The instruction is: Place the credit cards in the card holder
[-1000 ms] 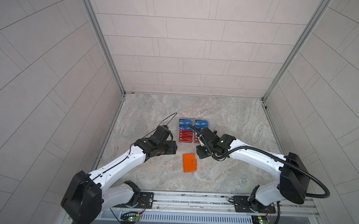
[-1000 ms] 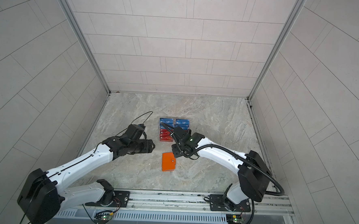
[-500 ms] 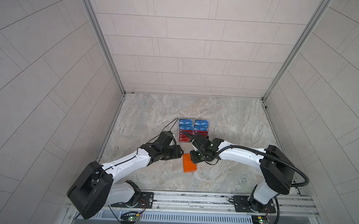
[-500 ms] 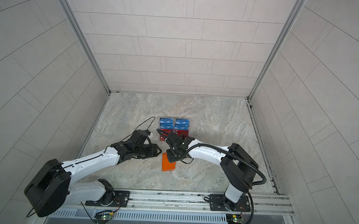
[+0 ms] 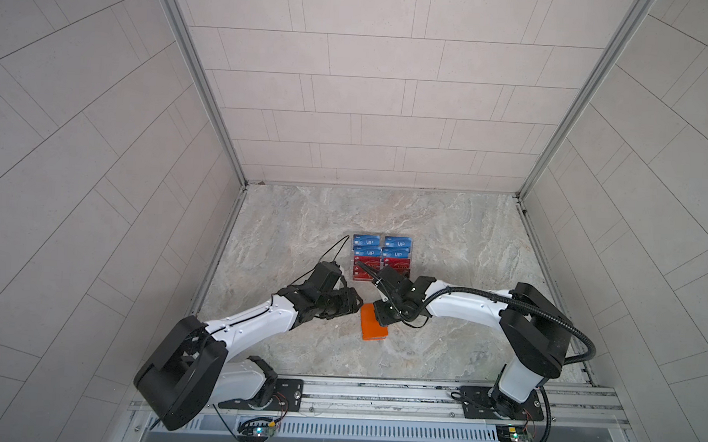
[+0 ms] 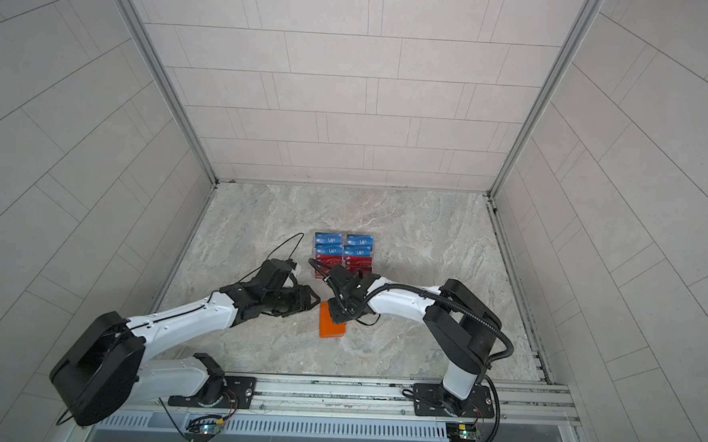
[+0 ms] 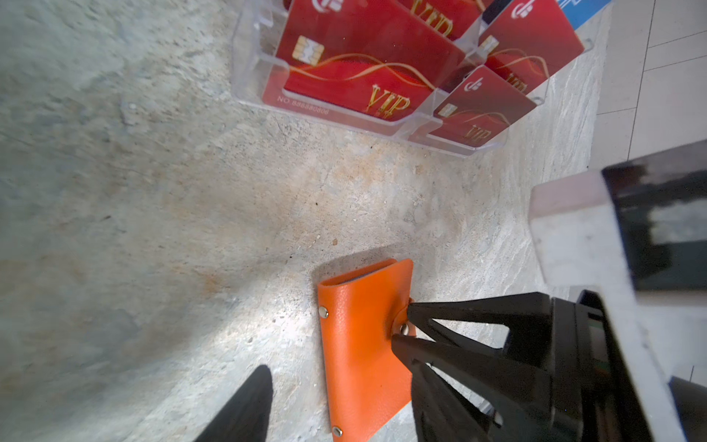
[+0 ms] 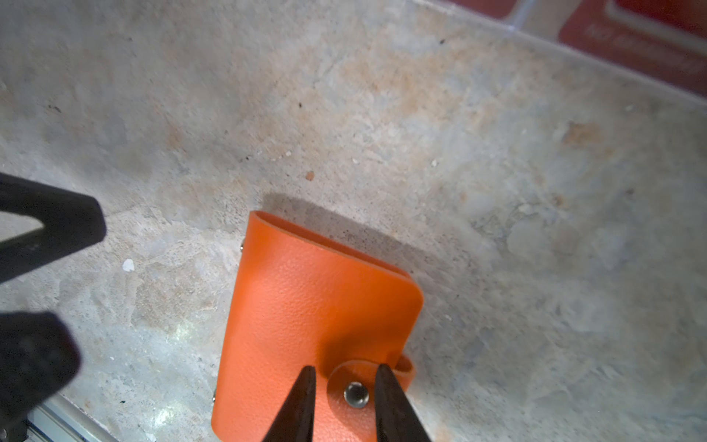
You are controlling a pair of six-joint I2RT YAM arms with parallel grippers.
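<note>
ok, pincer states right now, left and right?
Left pincer: open, holding nothing.
Right pincer: open, tips astride the snap tab of the wallet, not visibly clamped on it.

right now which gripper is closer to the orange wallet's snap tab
The right gripper: its tips straddle the snap tab; the left gripper sits off the opposite edge of the wallet, not touching.

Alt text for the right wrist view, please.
The right gripper straddles the snap tab of the closed orange card holder on the marble table, a fingertip on each side. The left gripper, open, shows at one edge; red cards at a corner.
</note>
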